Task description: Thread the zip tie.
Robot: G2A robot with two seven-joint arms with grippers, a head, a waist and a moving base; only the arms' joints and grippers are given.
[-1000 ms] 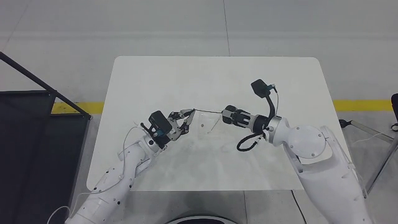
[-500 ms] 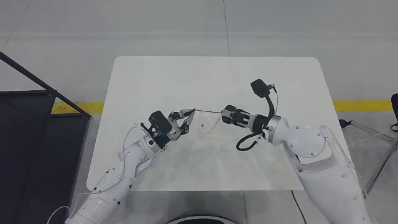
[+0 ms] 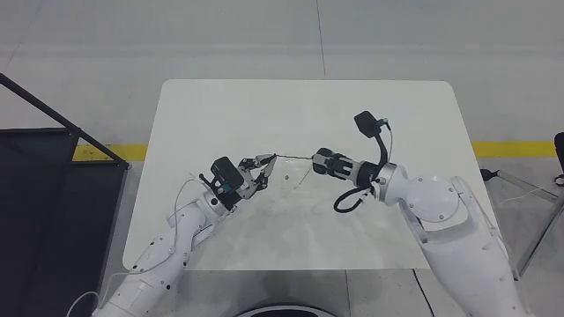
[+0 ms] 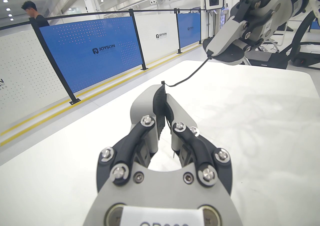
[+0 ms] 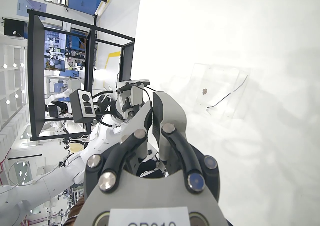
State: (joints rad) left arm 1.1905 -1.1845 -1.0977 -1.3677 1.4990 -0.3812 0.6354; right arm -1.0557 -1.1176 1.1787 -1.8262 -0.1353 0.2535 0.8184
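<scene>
While the white surface (image 3: 220, 114) carries a clear sheet (image 5: 215, 79), the left claw (image 3: 267, 162) and right claw (image 3: 317, 164) flank that sheet, each pinched tight on one end of the black zip tie (image 3: 293, 158) strung between them in the air.

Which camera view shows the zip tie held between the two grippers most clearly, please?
The left wrist view: the zip tie runs unobstructed from the left gripper to the right gripper. The top view gives a faint thin line; the right wrist view glimpses a short stretch.
</scene>
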